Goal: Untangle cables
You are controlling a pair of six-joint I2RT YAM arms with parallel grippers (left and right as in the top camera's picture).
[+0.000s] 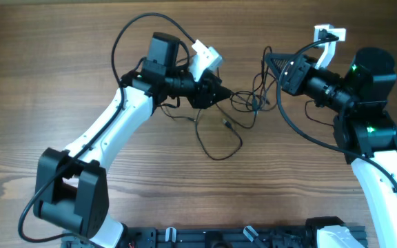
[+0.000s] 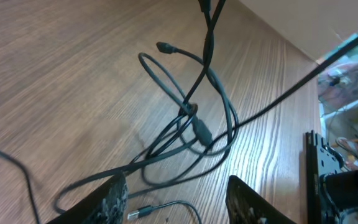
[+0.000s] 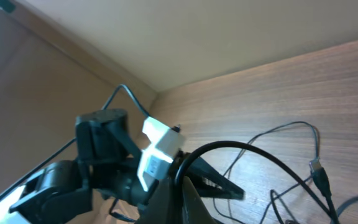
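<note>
Reading left fingers (image 2: 107, 202) as spread apart, clamping nothing, straddling a few loose strands at the left gripper (image 2: 177, 180). Reading right fingers (image 3: 176, 205) as pressed together with no visible gap. Judging by strands rising off the wood toward the right gripper (image 1: 271, 67), probably pinching 1 strand of the cables (image 1: 248, 103), though can't see the contact itself. Placing the cables mid wooden table (image 1: 60, 62), between the 2 grippers, left tips just beside the tangle, plus 1 long loop toward the near edge. Spotting the knot (image 2: 191, 112) ahead of the left fingers at a crossing of several strands, 1 plug (image 2: 163, 46) beyond it, a 2nd plug (image 2: 138, 213) low between the fingers. Main risk: cinching the knot by pulling the grippers apart before opening a loop. Next: closing left on 2 or more strands at once and dragging the whole bundle instead of separating it. Also: jamming a plug in a loop mid-pull, or hooking the right arm's own thick harness cable (image 1: 302, 131), hanging close to the tangle. Can't trace the pinched strand through the knot from either wrist view; advise confirming before closing left.
</note>
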